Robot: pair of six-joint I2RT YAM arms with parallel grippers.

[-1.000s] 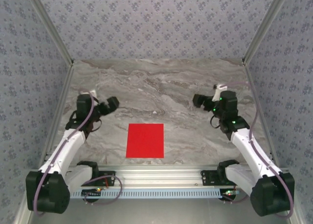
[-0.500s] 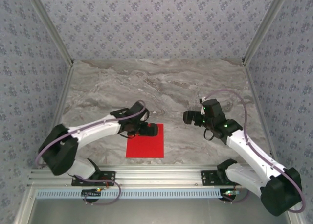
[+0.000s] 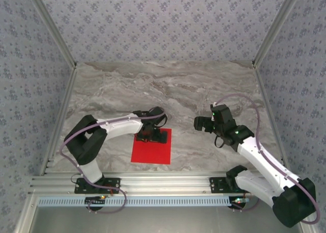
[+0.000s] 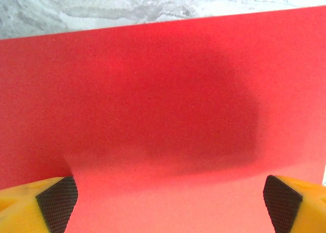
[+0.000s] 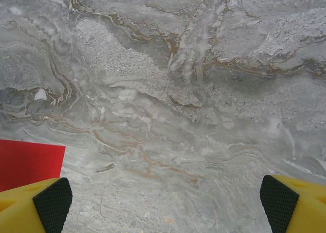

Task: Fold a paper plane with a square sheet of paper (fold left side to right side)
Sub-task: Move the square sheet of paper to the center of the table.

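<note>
1. The left jaws stand released and wide. In the left wrist view the black pads (image 4: pixel 57 202) on their yellow fingers sit at the two bottom corners, and nothing is clamped between them.
2. Between and ahead of those pads lies the square sheet of paper (image 4: pixel 163 90). It is plain red with a dark shadow across its middle, and its far edge runs straight against the grey marbled surface (image 4: pixel 102 9).
3. From above, the left jaws hang over the far edge of the sheet (image 3: pixel 151 152), pointing down at it. Whether the tips touch the paper cannot be told.
4. The right jaws are also released and spread wide. Their black pads (image 5: pixel 52 202) are at the bottom corners of the right wrist view, and only bare surface (image 5: pixel 178 116) lies between them.
5. One red corner of the sheet (image 5: pixel 25 162) shows at the left edge of that view, just beside the left-hand pad and outside the gap.
6. From above, the right jaws hover to the right of the sheet, apart from it, aimed toward it.
7. The sheet lies flat and unfolded near the near edge of the surface (image 3: pixel 168 90), between the two arm bases but nearer the left one.
8. The left arm (image 3: pixel 117 125) reaches in from the left with its elbow bent back, and the right arm (image 3: pixel 260 156) slants in from the right base.
9. A metal rail (image 3: pixel 163 184) runs along the near edge, and patterned walls (image 3: pixel 163 24) close in the other three sides.
</note>
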